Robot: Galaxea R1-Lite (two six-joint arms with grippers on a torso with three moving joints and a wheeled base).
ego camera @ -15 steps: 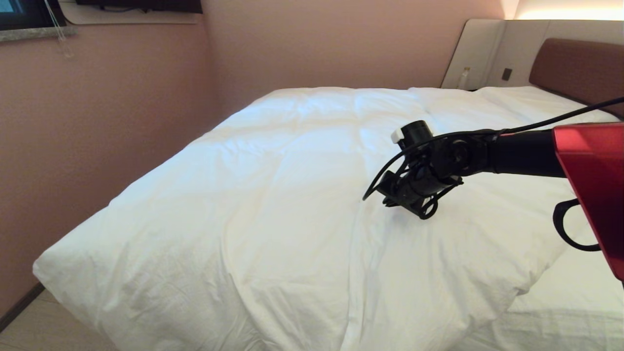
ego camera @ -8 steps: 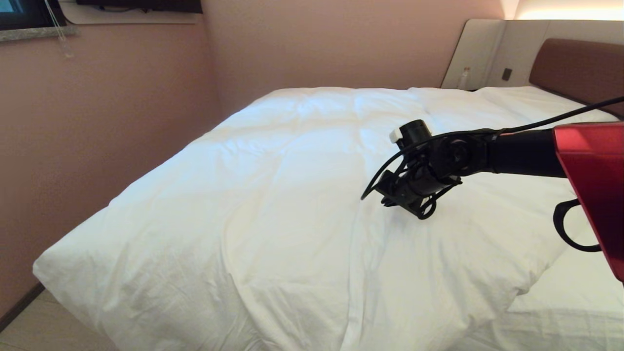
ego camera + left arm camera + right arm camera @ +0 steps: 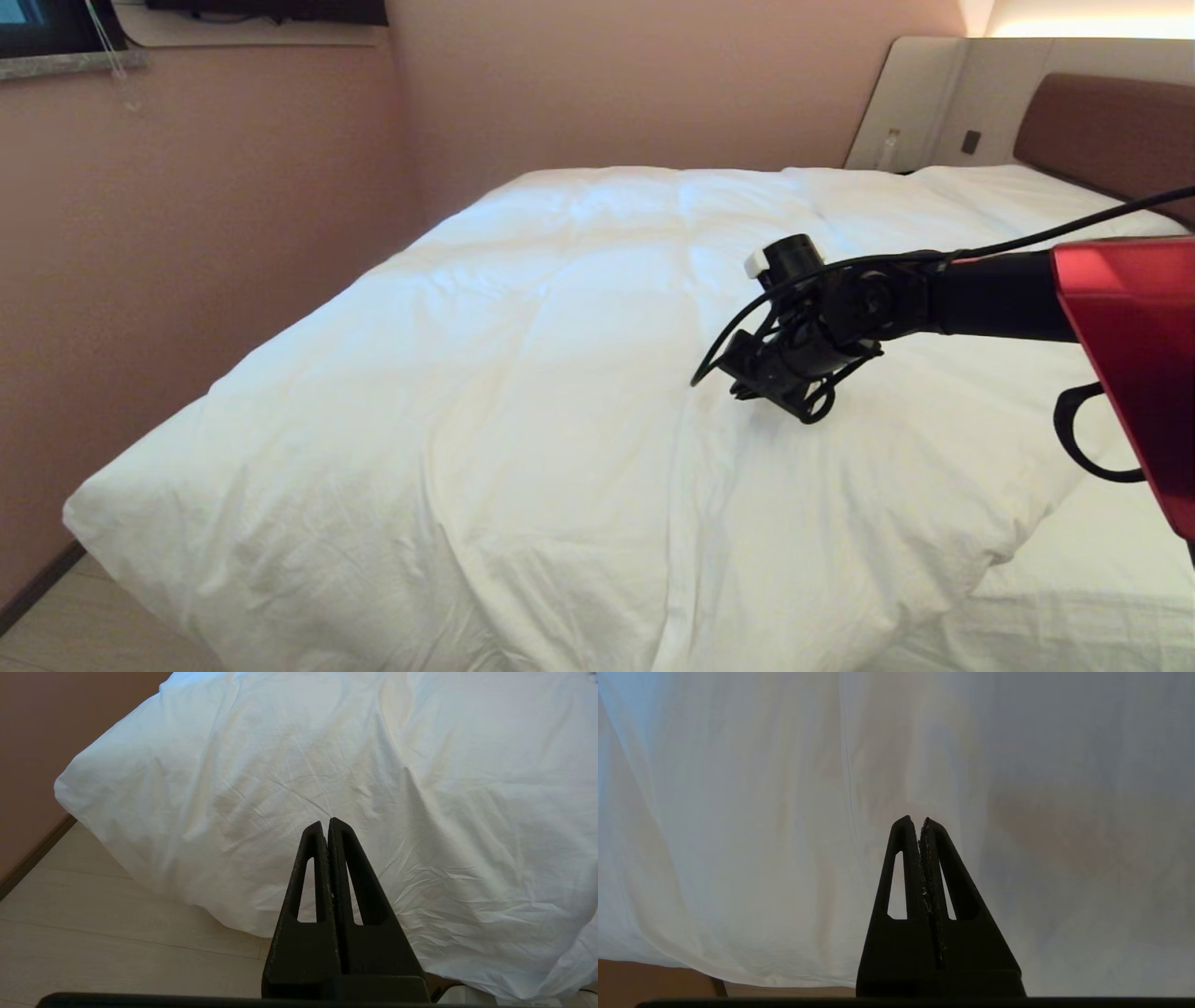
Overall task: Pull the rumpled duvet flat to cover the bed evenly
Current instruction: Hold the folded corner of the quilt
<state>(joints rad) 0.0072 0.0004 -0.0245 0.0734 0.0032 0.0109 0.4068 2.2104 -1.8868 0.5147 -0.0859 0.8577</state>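
The white puffy duvet [image 3: 523, 373] is spread over most of the bed and hangs over its foot edge toward the floor [image 3: 196, 868]. A strip of the bed's bare sheet [image 3: 1092, 569] shows at the lower right, beside the duvet's edge. My right arm reaches in from the right over the duvet's middle, with its wrist [image 3: 794, 359] low above the cloth. The right gripper [image 3: 920, 820] is shut with nothing in it, and the duvet [image 3: 738, 812] fills the space beyond its tips. My left gripper [image 3: 327, 822] is shut and empty, held off the foot of the bed over the floor.
A pink wall [image 3: 187, 233] runs close along the bed's left side. Pale wood floor [image 3: 93, 933] lies at the foot. The brown headboard [image 3: 1111, 131] and beige panels stand at the far right, with a small bottle [image 3: 889, 147] beside them.
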